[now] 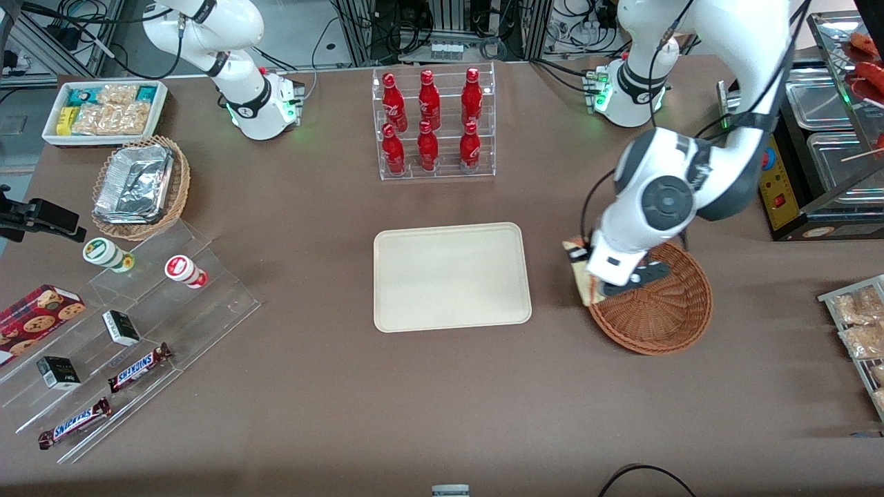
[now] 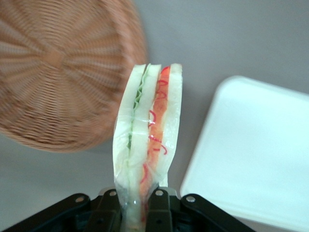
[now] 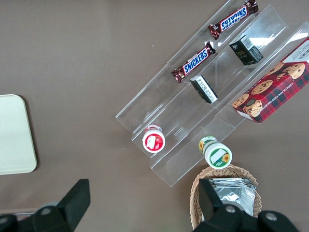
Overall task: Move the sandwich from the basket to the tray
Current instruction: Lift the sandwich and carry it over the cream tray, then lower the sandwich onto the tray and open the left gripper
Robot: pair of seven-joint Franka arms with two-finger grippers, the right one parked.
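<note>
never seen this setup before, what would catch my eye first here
Probably the gripper, shut on the wrapped sandwich and holding it just above the rim of the reddish-brown basket, on the side facing the tray. Next, the bare cream tray in the middle of the table. Then the clear rack of red bottles, farther from the front camera than the tray.
</note>
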